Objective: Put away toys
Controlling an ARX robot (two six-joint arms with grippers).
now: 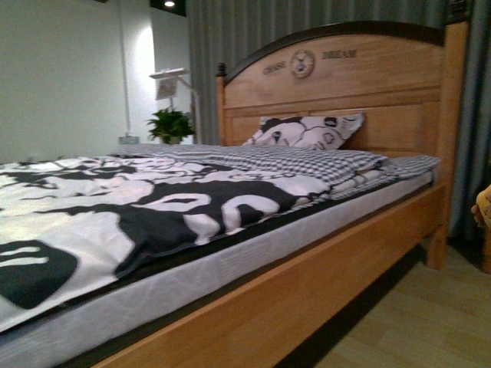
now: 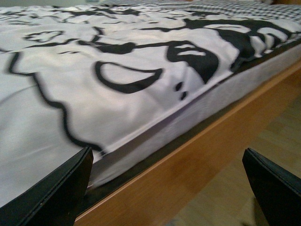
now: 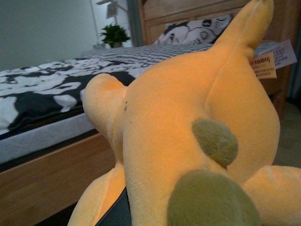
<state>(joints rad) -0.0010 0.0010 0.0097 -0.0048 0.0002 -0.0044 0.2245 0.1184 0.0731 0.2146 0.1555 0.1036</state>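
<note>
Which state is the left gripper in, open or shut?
Open. The left gripper shows two dark fingers set far apart, gripping nothing.

The room is dim, lit by a ceiling lamp (image 1: 169, 3) at the upper left of the front view, which throws a bright glare on the white wall (image 1: 144, 57) below it. Deep shadow lies under the bed (image 1: 345, 253). The left wrist view shows the duvet (image 2: 94, 94) smeared and soft; the right wrist view's plush animal (image 3: 188, 117) is close and unfocused.
</note>
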